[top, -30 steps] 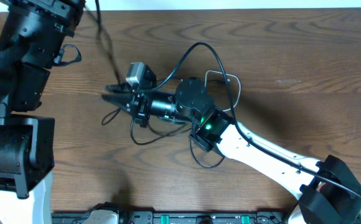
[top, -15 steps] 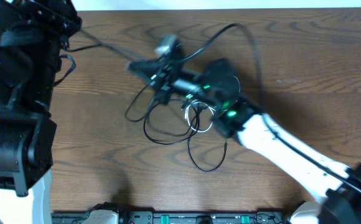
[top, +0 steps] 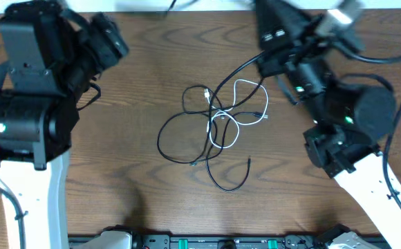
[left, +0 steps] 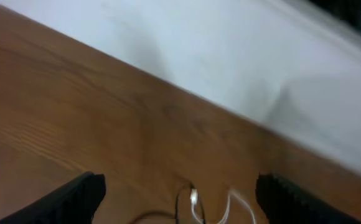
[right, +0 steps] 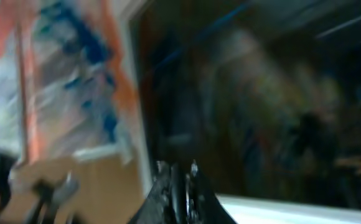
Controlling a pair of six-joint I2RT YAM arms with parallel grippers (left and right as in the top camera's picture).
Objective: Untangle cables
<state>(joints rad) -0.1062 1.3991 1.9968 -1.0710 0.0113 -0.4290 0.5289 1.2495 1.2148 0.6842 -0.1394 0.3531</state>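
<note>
The cables lie in a loose tangle mid-table: a white cable [top: 245, 86] looped through black cables [top: 164, 131], with one black end curling toward the front [top: 247, 163]. One black cable [top: 238, 71] rises from the heap to my right gripper [top: 264, 59], which is lifted high at the back right and is shut on it. In the right wrist view the shut gripper [right: 177, 174] points off the table at a blurred room. My left gripper [top: 117, 43] hovers at the back left, open and holding nothing. In the left wrist view the open gripper [left: 180, 196] frames the white cable [left: 194, 200].
The table's far edge [left: 187, 93] meets a white wall just beyond the heap. The left arm's forearm and wrist fill the left side. The right arm's white link [top: 373, 183] crosses the front right corner.
My left gripper has opened and let go of its black cable, coming down toward the front. The right arm swung from the table's middle up to the back right, stretching the tangle out.
</note>
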